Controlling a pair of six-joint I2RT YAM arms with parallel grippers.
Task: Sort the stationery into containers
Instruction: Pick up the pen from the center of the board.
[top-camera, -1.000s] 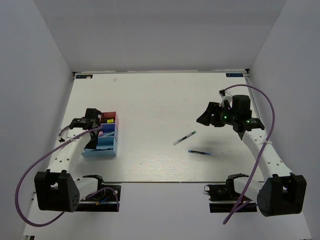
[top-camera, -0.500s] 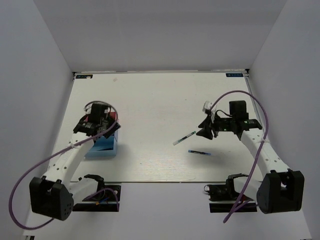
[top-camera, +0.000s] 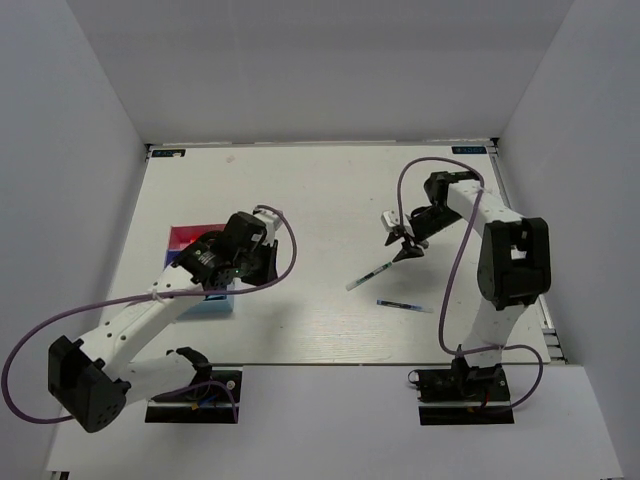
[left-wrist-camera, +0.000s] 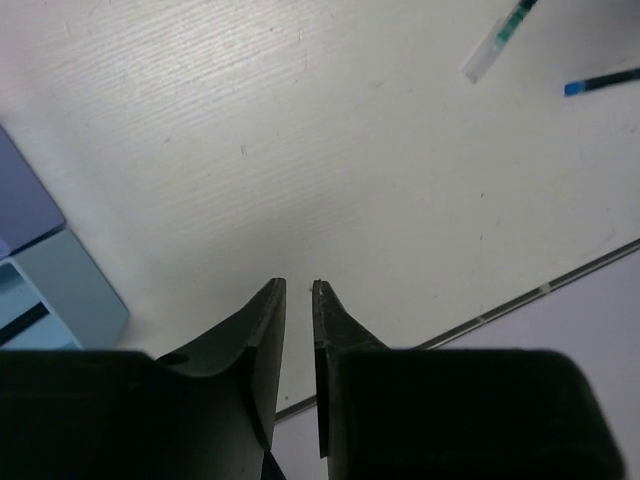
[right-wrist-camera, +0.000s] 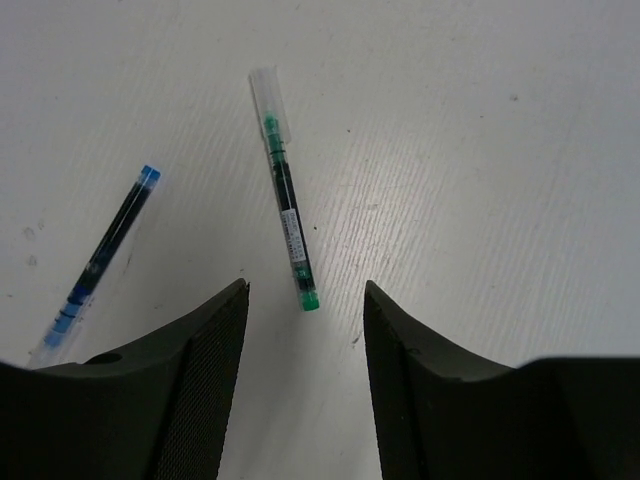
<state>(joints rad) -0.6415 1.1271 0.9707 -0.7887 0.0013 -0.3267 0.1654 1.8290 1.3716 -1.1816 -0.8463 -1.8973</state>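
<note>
1. top view: since a second ago the left gripper (top-camera: 266, 264) has swung right off the pink box (top-camera: 188, 238) and blue box (top-camera: 206, 303); the right gripper (top-camera: 405, 250) has come down by the green pen (top-camera: 369, 276).
2. left wrist: jaws a slit apart, empty.
3. right wrist: jaws open, the green pen's tip between them; the blue pen (right-wrist-camera: 100, 258) lies left.

Plain white walls (top-camera: 320, 60) enclose a pale, faintly grained table (top-camera: 300, 190), evenly lit.
</note>
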